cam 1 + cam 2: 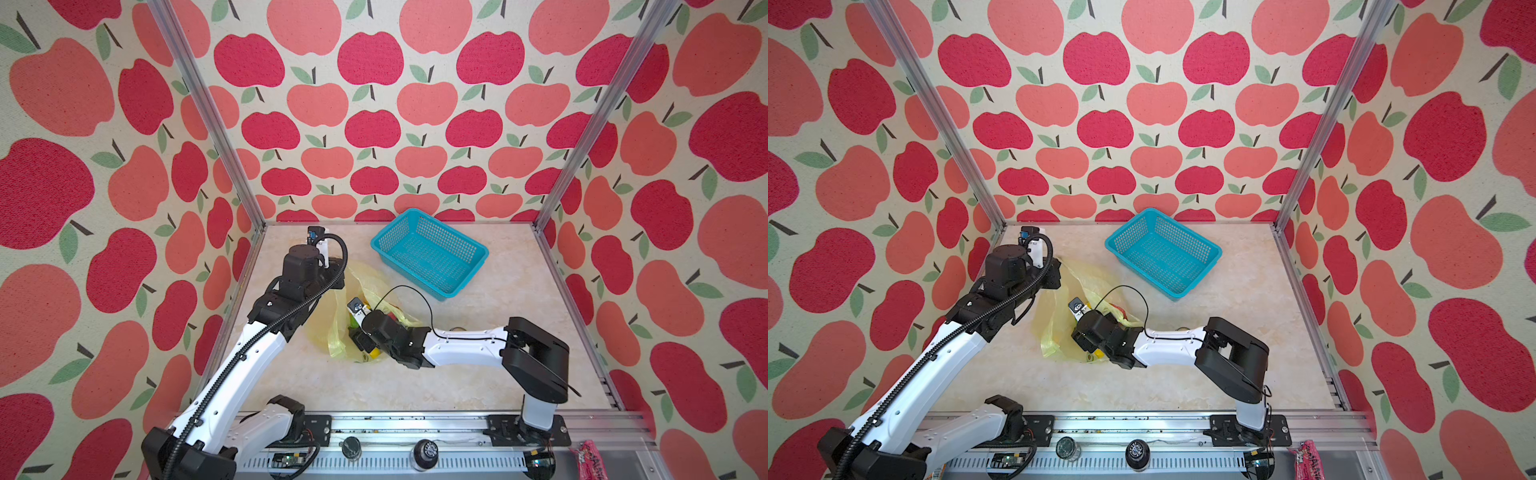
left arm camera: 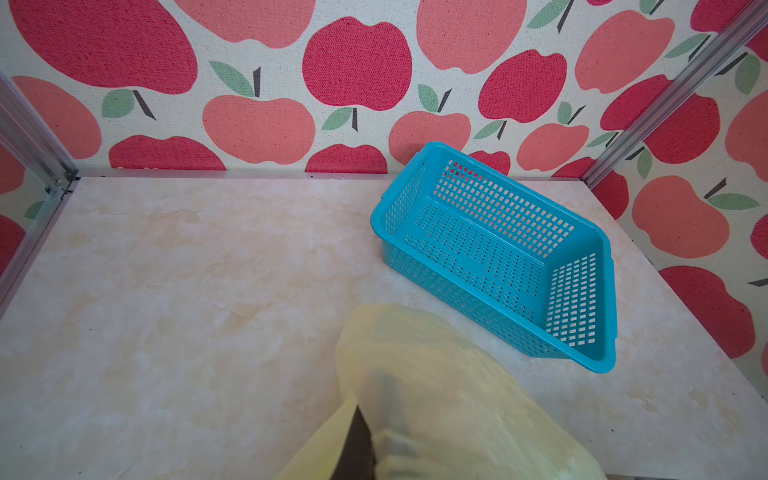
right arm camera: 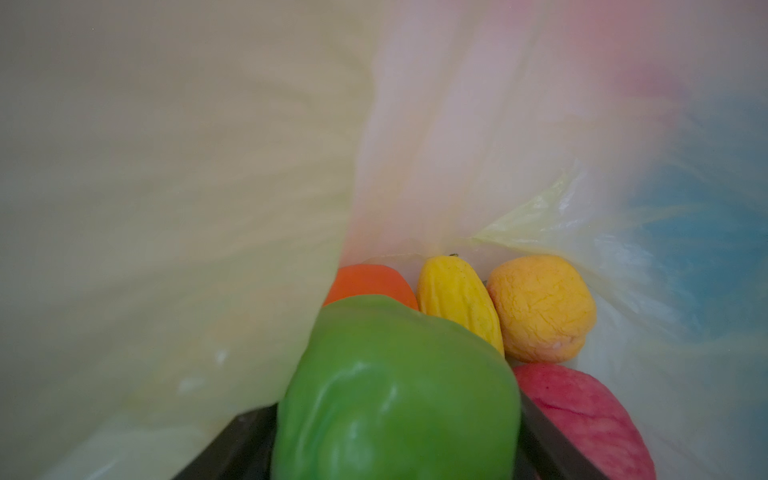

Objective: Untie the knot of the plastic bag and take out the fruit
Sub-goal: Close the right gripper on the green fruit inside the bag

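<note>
The knot looks undone: my left gripper (image 2: 358, 424) is pinched shut on the thin, crinkly yellow bag (image 1: 322, 328), toward the table's (image 1: 498, 374) left edge, lifting its mouth. My right gripper (image 3: 395, 415) is inside, jaws flanking a smooth, lumpy green fruit (image 3: 390, 357). Whether they squeeze it I cannot tell, and the mesh basket (image 2: 453, 286) near the back edge is empty.

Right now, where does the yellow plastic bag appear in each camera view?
Both top views: the plastic bag lies left of centre, in front of the teal basket.
Left wrist: nearest the camera, teal basket beyond it.
Right wrist: it fills the picture, fruit inside.
Shared landmark: the teal basket; in the right wrist view only a blue blur, perhaps it.
</note>
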